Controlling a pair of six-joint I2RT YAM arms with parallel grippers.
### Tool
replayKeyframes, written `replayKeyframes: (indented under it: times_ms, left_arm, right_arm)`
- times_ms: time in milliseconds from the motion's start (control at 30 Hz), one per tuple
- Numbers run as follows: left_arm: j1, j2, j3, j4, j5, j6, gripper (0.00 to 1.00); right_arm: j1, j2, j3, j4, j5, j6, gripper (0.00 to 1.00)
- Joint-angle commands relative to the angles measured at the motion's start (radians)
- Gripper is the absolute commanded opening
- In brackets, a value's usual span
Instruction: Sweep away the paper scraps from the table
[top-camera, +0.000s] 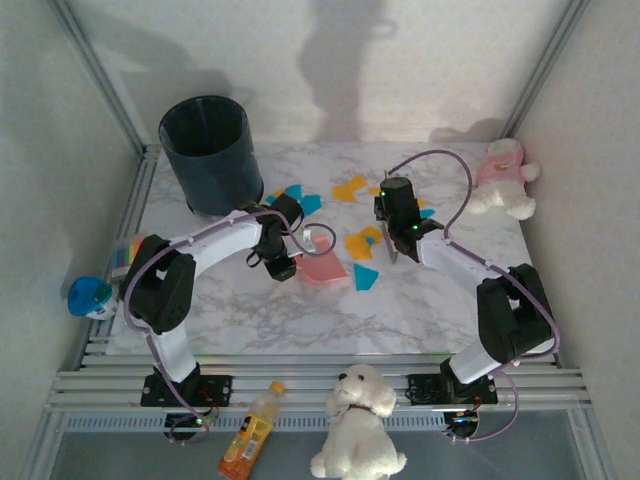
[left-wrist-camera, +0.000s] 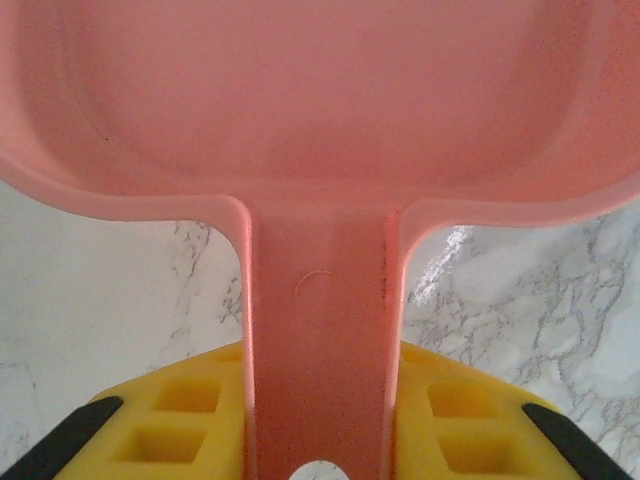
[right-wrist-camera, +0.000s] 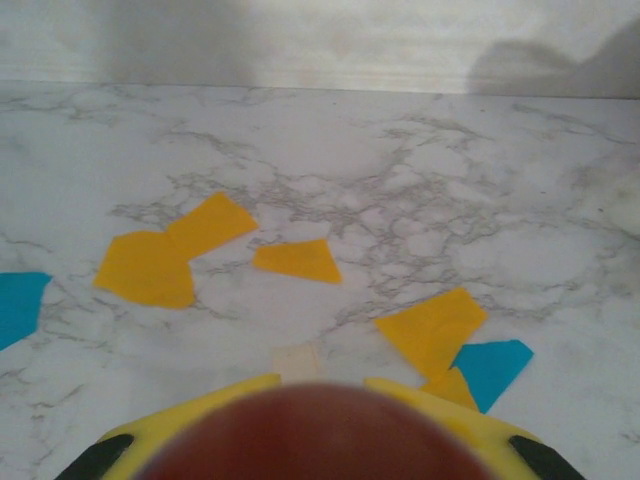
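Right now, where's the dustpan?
Top view: the pink dustpan is near the middle of the table, its handle gripped by the left gripper, with orange and teal paper scraps just to its right.

Top cam sits high up, above and behind the arm bases (top-camera: 185, 385). It's tilted down and forward, so you get the whole table (top-camera: 250, 320) out to the far wall (top-camera: 330, 60), from a fair way off. Left wrist cam is jammed right up against the pink dustpan (left-wrist-camera: 320, 130), staring along its handle with marble just below. Right wrist cam rides low over the marble facing the far wall, with paper scraps (right-wrist-camera: 145, 268) close ahead and a reddish-brown thing (right-wrist-camera: 320, 435) blurred at its bottom edge. Top and left wrist share the dustpan. Top and right wrist share the scraps right of the table's middle.
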Motion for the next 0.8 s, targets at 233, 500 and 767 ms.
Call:
replayKeyframes:
  times_ms: [233,500,767]
  left_arm:
    - [-0.006,0.050,0.048,-0.052,-0.028,0.002,0.00]
    - [-0.003,0.096,0.084,-0.069,-0.039,-0.046,0.00]
    - [-0.003,0.111,0.091,-0.073,-0.058,-0.059,0.00]
  right_arm:
    - [0.060,0.038,0.022,-0.005,-0.058,-0.050,0.00]
    - [0.106,0.044,0.022,0.003,-0.109,-0.058,0.00]
    - [0.146,0.046,0.032,0.007,-0.147,-0.061,0.00]
